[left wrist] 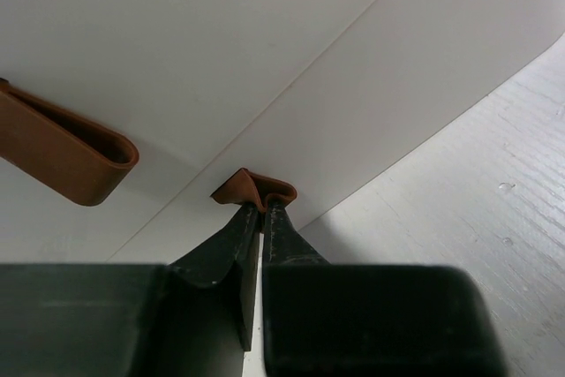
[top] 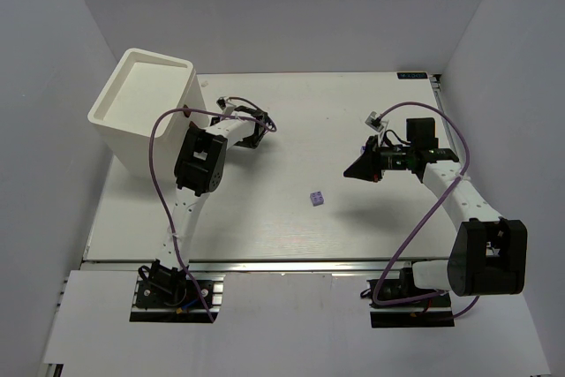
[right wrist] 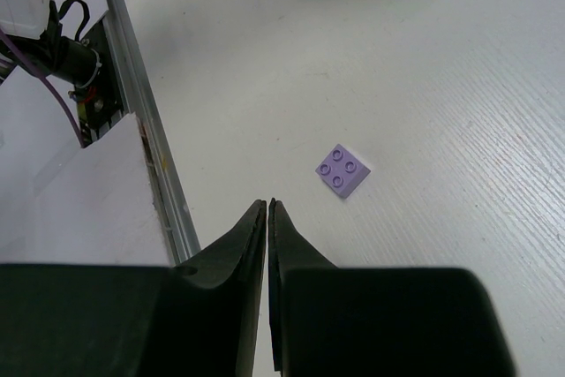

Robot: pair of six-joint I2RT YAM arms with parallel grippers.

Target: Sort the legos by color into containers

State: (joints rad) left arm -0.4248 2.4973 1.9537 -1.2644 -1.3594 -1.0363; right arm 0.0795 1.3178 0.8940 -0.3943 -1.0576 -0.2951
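Right at the tips of the left gripper (left wrist: 262, 209) there's a small brown knob (left wrist: 252, 184). The two fingers are squeezed onto it, so that side is clamped on the knob. It sticks out of a cream drawer (left wrist: 397, 86) front straight toward the fingers. A second knob (left wrist: 71, 156) sits off to the gripper's left on the neighbouring panel. That one shows the shape better: a flat strap loop with its long axis running across the front. My guess is the next move is to open the fingers and let go of the knob. It'd need to stay square to the front or the pinch could slip off.

The right gripper (right wrist: 267, 207) has its jaws pressed together with nothing in them, held over the table (right wrist: 459, 86). The lavender brick (right wrist: 342, 169) sits on the table just ahead of its tips and a bit to their right, studs up. It's a square two-by-two, so no real long axis. It's turned so its corners, not its flat sides, face the tips. From overhead the right arm is clearly the nearer one. The left is busy at the box, well apart from the brick.
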